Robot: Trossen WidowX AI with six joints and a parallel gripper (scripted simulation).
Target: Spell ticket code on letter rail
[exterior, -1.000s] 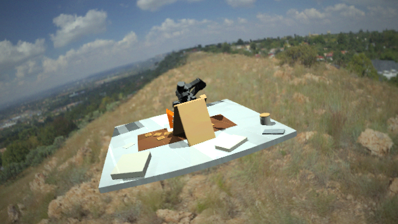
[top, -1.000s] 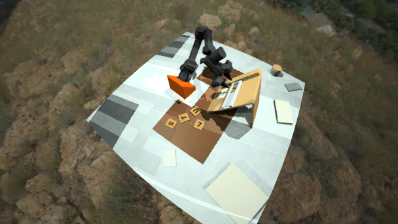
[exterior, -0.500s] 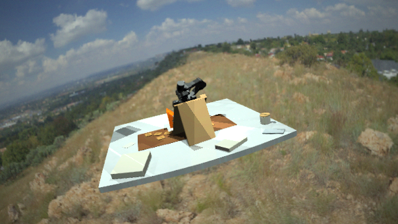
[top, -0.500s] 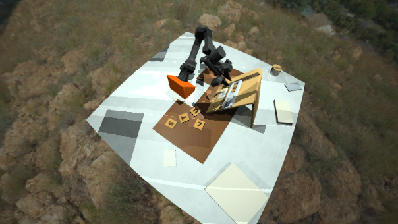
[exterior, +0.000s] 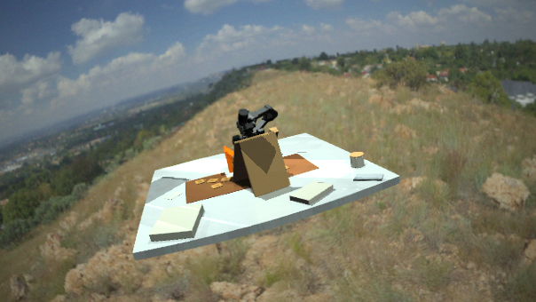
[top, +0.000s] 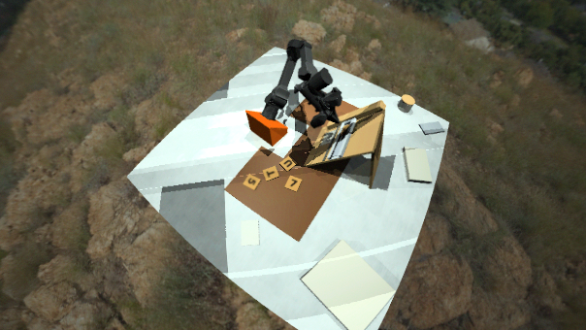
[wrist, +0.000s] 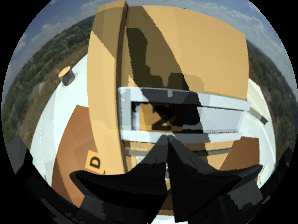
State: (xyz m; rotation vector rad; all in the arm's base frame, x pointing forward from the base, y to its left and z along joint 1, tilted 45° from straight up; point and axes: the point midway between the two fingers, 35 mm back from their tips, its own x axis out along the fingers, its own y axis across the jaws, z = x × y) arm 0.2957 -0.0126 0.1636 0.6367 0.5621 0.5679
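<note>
From above, the arm reaches from the far edge of the tabletop (top: pixel 369 228) to the slanted board (top: pixel 361 136), with the gripper (top: pixel 324 117) beside the middle of the pale letter rail (top: pixel 341 140). Four letter tiles lie on the brown mat (top: pixel 286 204) toward the left corner: G (top: pixel 251 181), T (top: pixel 271 173), D (top: pixel 287 163) and 7 (top: pixel 293 182), all apart from each other, with D nearest the board. An orange wedge (top: pixel 266 126) sits beside the arm, and a small can (top: pixel 406 102) stands near the far right corner. In the side view, the board's back faces the camera and hides the rail; the arm shows above its top edge. In the wrist view, the jaws are together, meeting in a point with nothing between them, just below the rail's slot, whose inside is too dark to read; the D tile shows at lower left.
</note>
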